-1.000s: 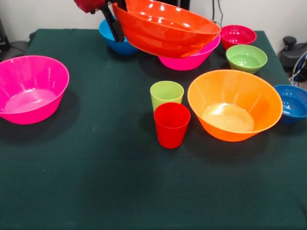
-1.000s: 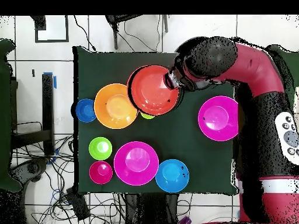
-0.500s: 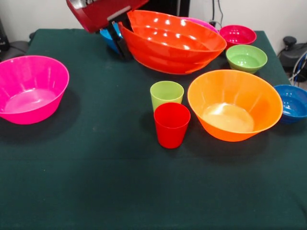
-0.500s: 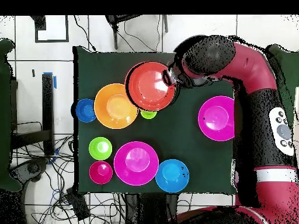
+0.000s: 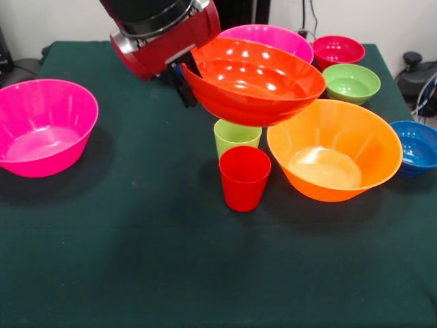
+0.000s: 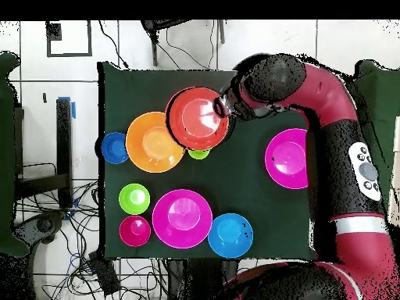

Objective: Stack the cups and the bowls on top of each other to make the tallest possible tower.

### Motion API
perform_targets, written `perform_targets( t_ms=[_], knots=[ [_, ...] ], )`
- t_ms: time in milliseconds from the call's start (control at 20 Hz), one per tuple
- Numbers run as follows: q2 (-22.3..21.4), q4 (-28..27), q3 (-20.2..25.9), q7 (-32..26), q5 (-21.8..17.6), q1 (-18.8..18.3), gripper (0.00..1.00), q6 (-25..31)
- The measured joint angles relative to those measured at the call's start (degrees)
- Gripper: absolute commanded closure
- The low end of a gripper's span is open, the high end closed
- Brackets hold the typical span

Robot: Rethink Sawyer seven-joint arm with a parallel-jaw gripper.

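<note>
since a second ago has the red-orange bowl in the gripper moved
Yes. In the front view the red-orange bowl held by the gripper has come forward and down from the back bowls, now over the lime green cup, beside the big orange bowl.

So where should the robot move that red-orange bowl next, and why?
Probably sideways toward the big orange bowl, then down into it. The gripper holds the red-orange bowl by its rim, tilted, in the air over the lime green cup, only partly overlapping the orange bowl, which sits empty.
</note>
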Motion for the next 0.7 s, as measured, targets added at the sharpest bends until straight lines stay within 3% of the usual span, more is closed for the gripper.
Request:
perform_targets(
  t_ms=[700],
  knots=[
    [3.4, 0.0, 0.0, 0.0, 0.6, 0.0, 1.0, -3.9]
  ],
)
